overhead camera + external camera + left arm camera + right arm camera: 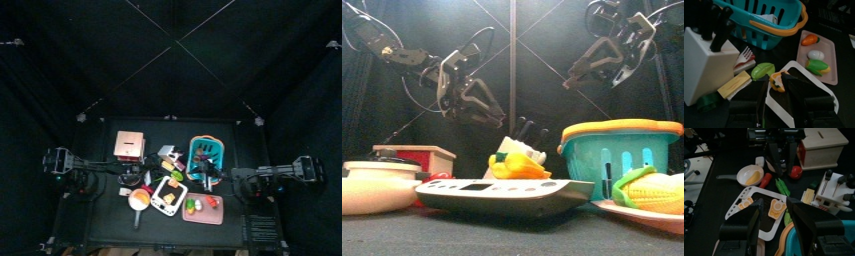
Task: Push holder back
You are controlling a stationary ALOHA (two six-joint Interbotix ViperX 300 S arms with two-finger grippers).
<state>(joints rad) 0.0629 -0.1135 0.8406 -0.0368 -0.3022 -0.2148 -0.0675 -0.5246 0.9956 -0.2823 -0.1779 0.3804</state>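
The holder is a white knife block with black handles sticking out; it stands mid-table between the wooden box and the teal basket. In the front view the holder peeks out behind a yellow pepper. In the right wrist view the holder lies off to the side. My left gripper hovers open left of the white board, apart from the holder. It hangs over the table's left half. The right gripper is open too, raised high at the right.
A teal basket with an orange rim stands right of the holder. A wooden box stands to its left. A white board, a pan and a pink tray of toy food fill the front.
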